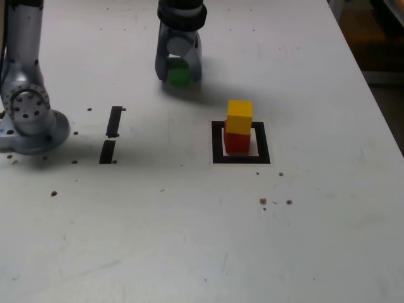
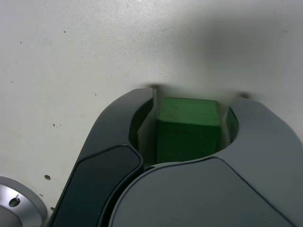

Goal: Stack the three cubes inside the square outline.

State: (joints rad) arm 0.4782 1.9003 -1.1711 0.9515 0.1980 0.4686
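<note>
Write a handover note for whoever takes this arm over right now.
Claw: closed, one jaw on each side of the green cube, gripping it.
Red cube: inside the square outline.
Yellow cube: on top of the red one.
Done: two of three stacked.
Left: lift the green cube, set it on the yellow one, let go and back off. Go gently; a nudge could probably upset the stack.

Green cube (image 2: 187, 127), seemingly flat on table (image 2: 57, 56)
</note>
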